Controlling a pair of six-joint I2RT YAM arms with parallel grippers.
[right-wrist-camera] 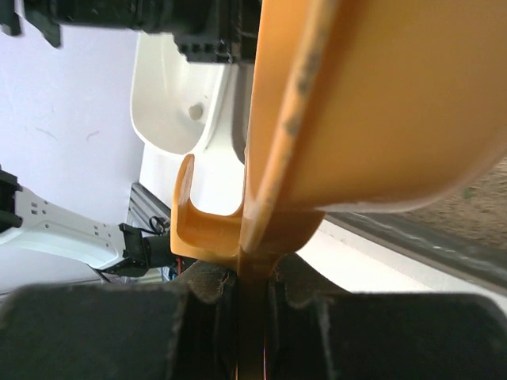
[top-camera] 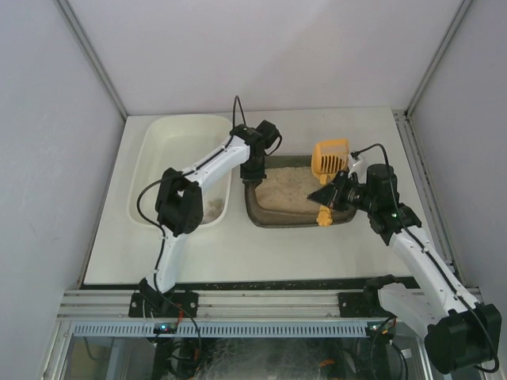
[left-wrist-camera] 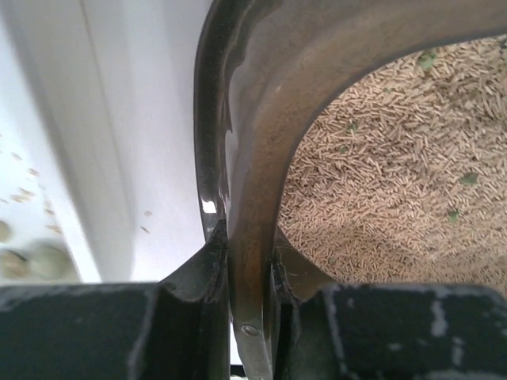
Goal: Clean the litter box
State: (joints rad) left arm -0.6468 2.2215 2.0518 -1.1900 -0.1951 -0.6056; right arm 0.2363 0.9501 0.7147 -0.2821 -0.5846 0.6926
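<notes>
White tub (top-camera: 178, 142) is sitting left on the counter (top-camera: 238, 253). Just right of it, I'm pinching the litter box (top-camera: 285, 222) by its left rim, left hand (left-wrist-camera: 249, 261) nearly closed. Right hand (right-wrist-camera: 253, 277) is clamping the yellow scoop (top-camera: 329, 157) handle over the box's right end.

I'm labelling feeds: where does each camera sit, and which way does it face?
Top external: above and behind, looking down; left gripper, right gripper, litter box.
Left wrist: behind left gripper, facing the litter box rim it clamps.
Right wrist: behind right gripper, facing the scoop it grips.
Shared: litter box, top and left wrist.
</notes>
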